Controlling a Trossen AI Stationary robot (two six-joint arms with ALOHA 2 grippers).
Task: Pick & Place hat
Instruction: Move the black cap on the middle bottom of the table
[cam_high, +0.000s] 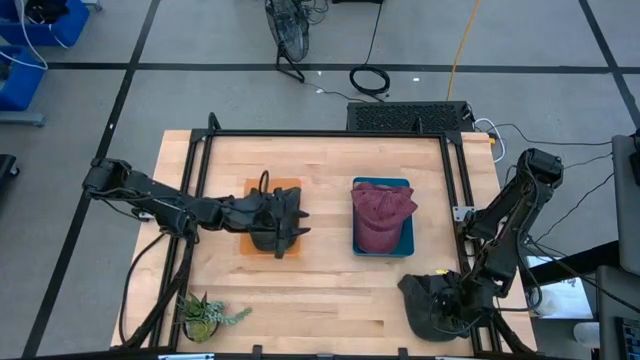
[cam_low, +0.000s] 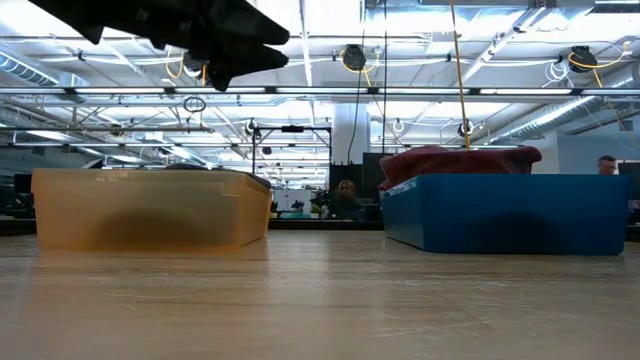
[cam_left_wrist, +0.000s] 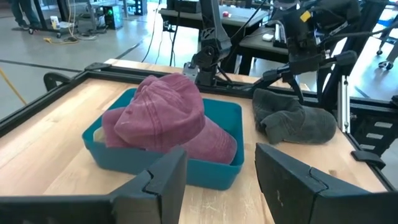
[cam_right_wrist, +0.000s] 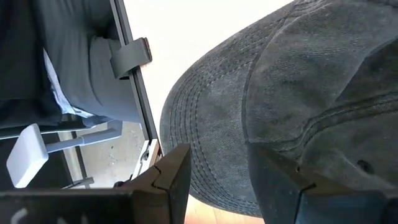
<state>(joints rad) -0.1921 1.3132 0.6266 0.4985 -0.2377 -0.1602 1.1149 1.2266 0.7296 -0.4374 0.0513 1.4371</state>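
The grey hat (cam_high: 428, 305) lies crumpled at the table's (cam_high: 330, 290) near right corner, brim toward the edge, with your right gripper (cam_right_wrist: 214, 177) spread just above it. Your left gripper (cam_high: 292, 222) hangs parted over the orange bin (cam_high: 258, 186). The maroon hat (cam_high: 381, 212) fills the blue bin (cam_high: 407, 240) lengthwise; no writing is legible.

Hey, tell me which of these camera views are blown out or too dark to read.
Right wrist view: the table beyond the grey hat is washed out to white. Low view: the left arm overhead is a black silhouette against bright ceiling lights, while the orange bin and blue bin stay readable. High view: evenly lit. Left wrist view: clear on the maroon hat.
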